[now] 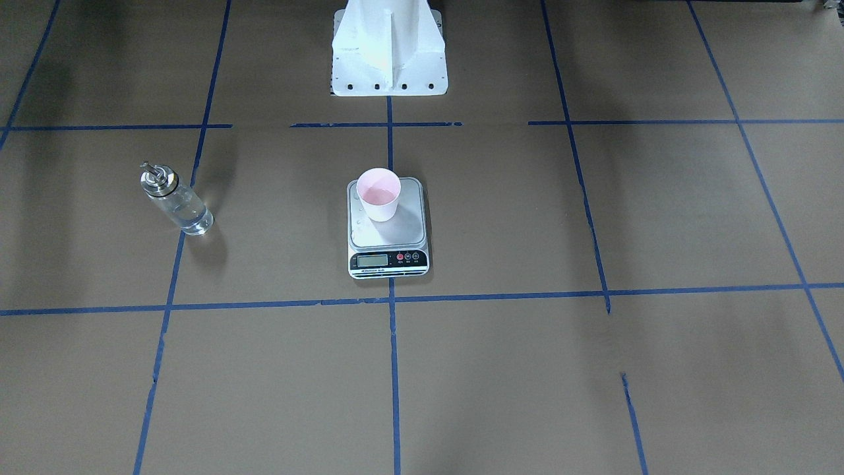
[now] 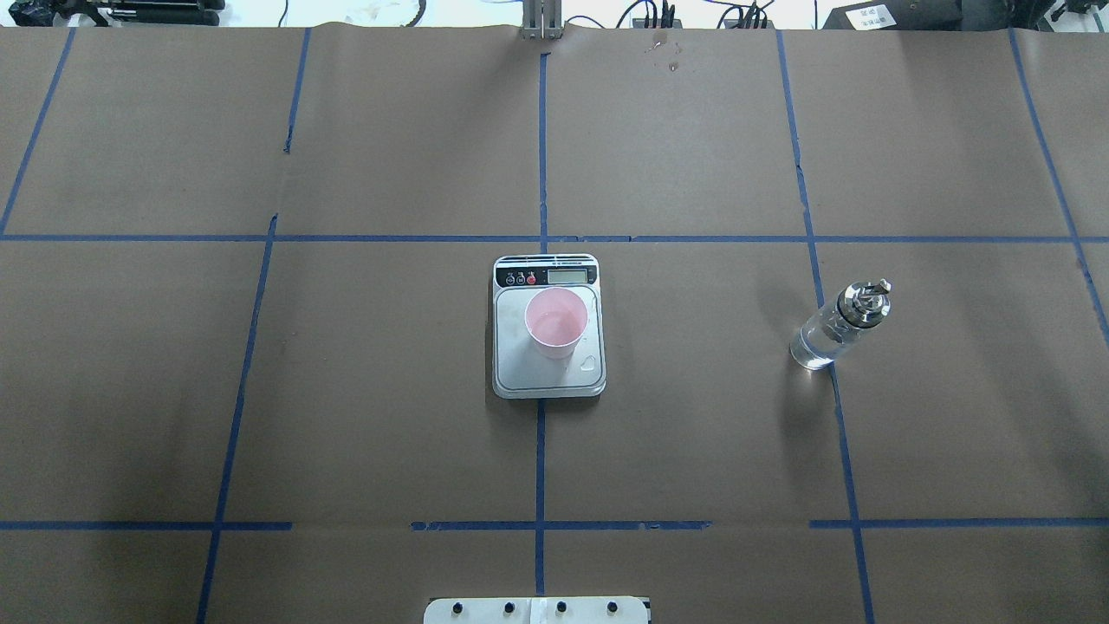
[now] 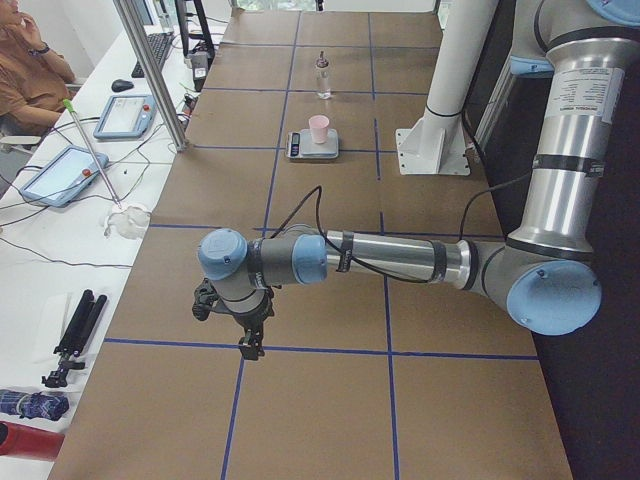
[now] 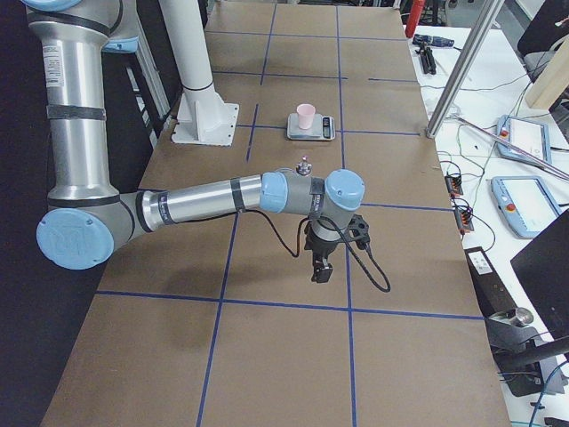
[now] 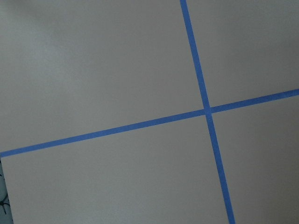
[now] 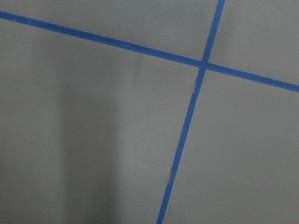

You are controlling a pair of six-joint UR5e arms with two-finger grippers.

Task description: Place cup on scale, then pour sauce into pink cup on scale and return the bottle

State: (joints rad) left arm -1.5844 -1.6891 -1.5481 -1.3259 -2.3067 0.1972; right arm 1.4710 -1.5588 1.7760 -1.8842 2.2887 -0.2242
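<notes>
The pale pink cup (image 1: 379, 194) stands upright on the silver scale (image 1: 403, 227) at the table's middle, also in the overhead view (image 2: 555, 322). A thin layer of liquid seems to lie in it. The clear glass bottle (image 1: 175, 201) stands upright on the table, apart from the scale on the robot's right (image 2: 836, 329), with clear sauce (image 1: 192, 216) in it. My left gripper (image 3: 250, 340) hangs over the table's left end. My right gripper (image 4: 320, 271) hangs over the right end, far from the bottle. Both show only in side views, so I cannot tell their state.
The white robot pedestal (image 1: 389, 49) stands behind the scale. Blue tape lines cross the brown table cover. An operators' desk with tablets (image 3: 60, 175) and cables, an aluminium post (image 3: 150, 70) and a seated person (image 3: 25, 70) lie beyond the table's far edge.
</notes>
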